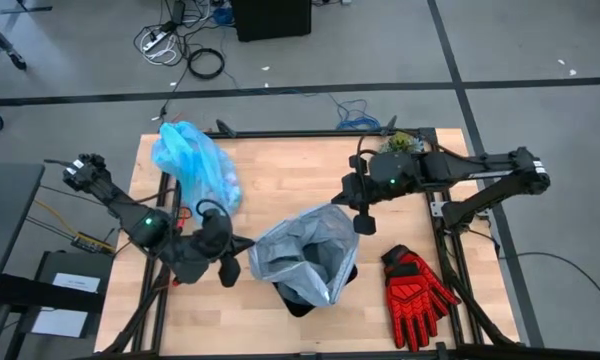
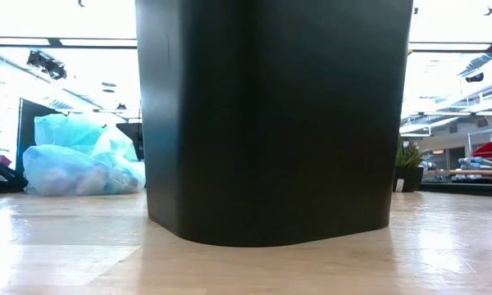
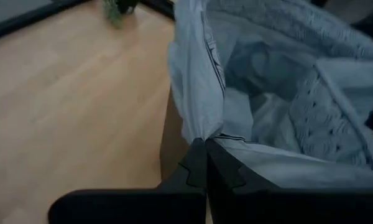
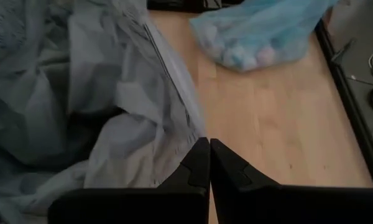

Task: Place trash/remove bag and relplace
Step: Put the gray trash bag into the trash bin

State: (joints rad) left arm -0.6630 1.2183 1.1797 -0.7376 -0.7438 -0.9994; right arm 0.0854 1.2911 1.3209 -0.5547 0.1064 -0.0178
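A black bin stands mid-table, and a pale grey-blue bag is draped open over its top. My left gripper is shut on that bag's left rim. On the bag's far-right rim, my right gripper is also shut. The bright cyan bag lies on the table at the far left, bunched up, with the trash wads showing pink and blue through its plastic. In the low view the bin fills the middle, and the cyan bag rests on the wood behind it. My left gripper pinches the grey-blue bag's rim between its two fingertips, coming from the table's left and slanting down. The plastic rises from the tips in a gathered fold and spreads over the bin's mouth. My right gripper pinches the bag's opposite rim at its fingertips, slanting down from the table's far right. The plastic there lies crumpled and slack toward the bin.
A red and black work glove lies near the front right. A small green plant stands at the far edge behind my right arm. Bare wood lies between the cyan bag and the bin.
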